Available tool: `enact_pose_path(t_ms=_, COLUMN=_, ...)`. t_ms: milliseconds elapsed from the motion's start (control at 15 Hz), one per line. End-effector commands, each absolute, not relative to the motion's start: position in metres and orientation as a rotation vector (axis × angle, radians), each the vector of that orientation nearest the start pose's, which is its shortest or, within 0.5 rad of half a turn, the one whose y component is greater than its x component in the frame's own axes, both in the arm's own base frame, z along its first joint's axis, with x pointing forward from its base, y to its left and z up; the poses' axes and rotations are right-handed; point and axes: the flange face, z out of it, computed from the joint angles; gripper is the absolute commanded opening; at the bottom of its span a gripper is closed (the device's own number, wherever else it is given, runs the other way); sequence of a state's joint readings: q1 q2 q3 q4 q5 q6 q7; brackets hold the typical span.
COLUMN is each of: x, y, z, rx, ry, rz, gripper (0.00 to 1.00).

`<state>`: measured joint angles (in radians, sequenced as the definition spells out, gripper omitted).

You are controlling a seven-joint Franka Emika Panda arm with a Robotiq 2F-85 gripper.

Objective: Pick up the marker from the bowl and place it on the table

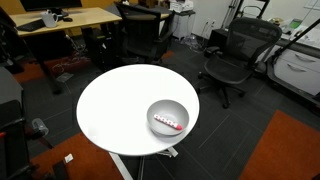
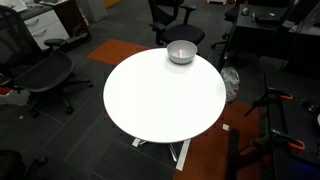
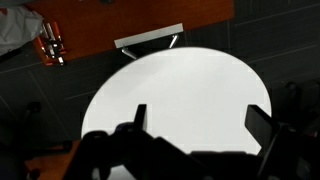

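The grey metallic bowl [image 1: 167, 117] sits near the edge of the round white table [image 1: 120, 105]. The marker [image 1: 168, 124], white with red markings, lies inside the bowl. In an exterior view the bowl [image 2: 181, 51] sits at the table's [image 2: 160, 100] far edge; the marker shows faintly there. In the wrist view my gripper [image 3: 200, 120] is open and empty, its two dark fingers spread wide high above the bare table top [image 3: 180, 85]. The bowl and marker are out of the wrist view. Part of the arm shows, dark, at the left edge of an exterior view.
Black office chairs [image 1: 238, 55] stand around the table, and another chair [image 2: 45, 72] shows in an exterior view. A light-wood desk [image 1: 60, 20] stands at the back. The table's white pedestal foot [image 3: 148, 38] shows in the wrist view. Orange carpet patches [image 1: 290, 145] lie on the dark floor.
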<state>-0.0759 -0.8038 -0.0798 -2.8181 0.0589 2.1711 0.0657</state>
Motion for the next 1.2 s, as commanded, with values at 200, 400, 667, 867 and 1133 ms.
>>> enact_pose_path(t_ms=200, x=0.374, y=-0.08, z=0.453, rx=-3.051, ry=0.464, rz=-0.285, gripper=1.0)
enact_pose_path(t_ms=400, x=0.413, y=-0.103, z=0.445, rx=-3.037, ry=0.531, rz=-0.244, gripper=1.0)
enact_pose_path(t_ms=667, x=0.475, y=-0.128, z=0.416, rx=-3.04, ry=0.66, rz=-0.226, gripper=1.0)
enact_pose_path(t_ms=867, x=0.517, y=-0.148, z=0.389, rx=-3.006, ry=0.8, rz=-0.239, gripper=1.0)
enact_pose_path(t_ms=1133, x=0.559, y=-0.176, z=0.358, rx=-2.968, ry=1.045, rz=-0.257, gripper=1.0)
